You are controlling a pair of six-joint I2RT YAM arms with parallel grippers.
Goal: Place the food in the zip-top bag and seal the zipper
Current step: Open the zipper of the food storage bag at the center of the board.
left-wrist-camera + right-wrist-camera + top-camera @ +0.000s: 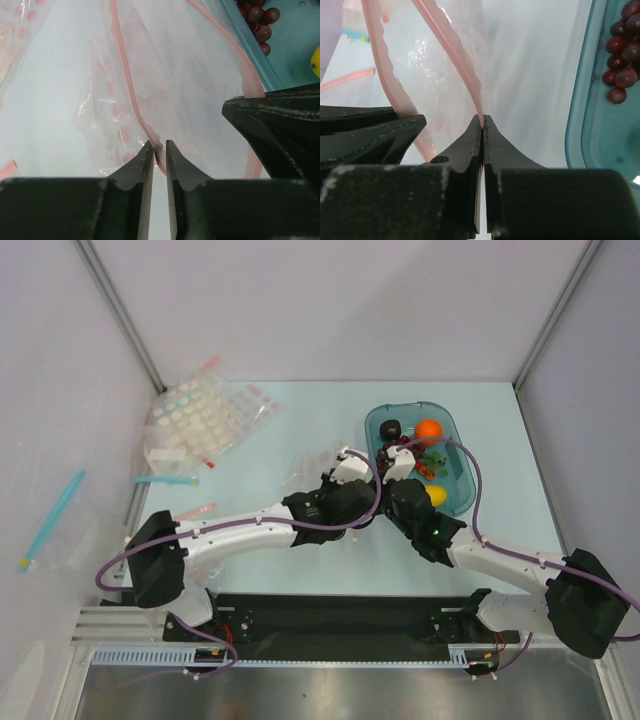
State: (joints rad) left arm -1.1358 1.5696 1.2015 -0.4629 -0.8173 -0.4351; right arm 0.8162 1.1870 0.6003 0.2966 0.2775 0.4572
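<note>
The clear zip-top bag lies left of the teal tray. Its pale pink zipper strip runs in two lips, spread apart. My left gripper is slightly open around one lip. My right gripper is shut on the other lip. In the top view the two grippers, left and right, sit side by side at the tray's left edge. The food is in the tray: orange, plum, grapes, lemon piece, red-and-green bunch. Grapes also show in the right wrist view.
Clear bags with pastel dots lie at the back left. A blue-strip bag lies beside them and a red strip nearer the left arm. A blue strip lies off the table's left. Walls enclose the table.
</note>
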